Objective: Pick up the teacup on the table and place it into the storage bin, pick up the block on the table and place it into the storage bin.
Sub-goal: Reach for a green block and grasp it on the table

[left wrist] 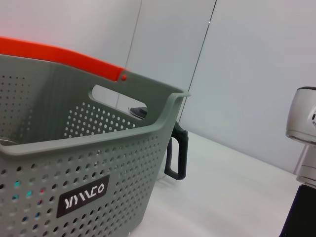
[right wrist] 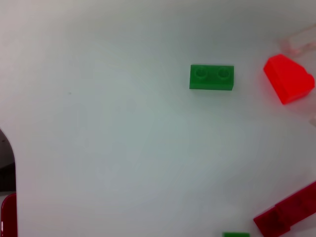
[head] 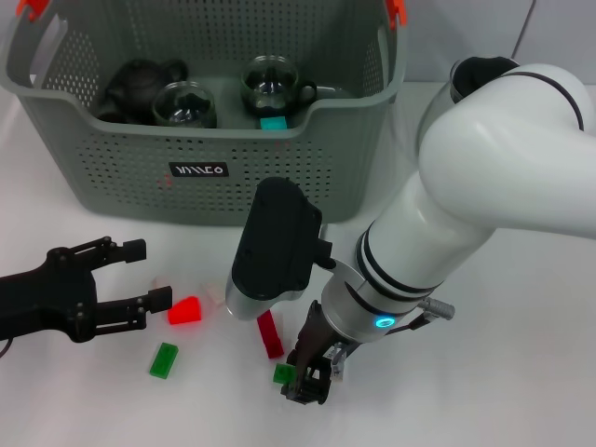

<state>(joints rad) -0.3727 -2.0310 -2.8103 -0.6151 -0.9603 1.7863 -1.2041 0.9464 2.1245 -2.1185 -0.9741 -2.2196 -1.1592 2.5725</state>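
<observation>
1. The storage bin (head: pixel 279 177) stands on the white table (head: pixel 521 372) at the far side; it is a grey-green perforated basket with orange clips (head: pixel 398 11) at its handles and a black label (head: pixel 197 170) on its front wall.
2. Inside the bin there are two glass teacups (head: pixel 184 104) side by side, a dark teapot (head: pixel 140 82) near the left wall, and a small teal block (head: pixel 273 122) against the front wall.
3. The right gripper (head: pixel 309 380) is low over the table in front of the bin, pointing down; a small green block (head: pixel 284 373) is just at its fingertips, touching or almost touching; I cannot tell if the fingers are clenched on it or released.
4. A dark red long block (head: pixel 270 335) lies on the table just beside this gripper, on its left side.
5. The left gripper (head: pixel 154 275) is at the left part of the table, its two fingers spread apart and holding nothing; a bright red wedge block (head: pixel 185 310) lies just beside its lower fingertip.
6. A green two-stud block (head: pixel 164 359) lies on the table near the wedge, closer to the robot; the right wrist view shows it (right wrist: pixel 212 77) apart from the red wedge (right wrist: pixel 289 79).
7. In the left wrist view the bin's front wall (left wrist: pixel 98 163) with the label and one orange clip (left wrist: pixel 59 57) are seen from the side.
</observation>
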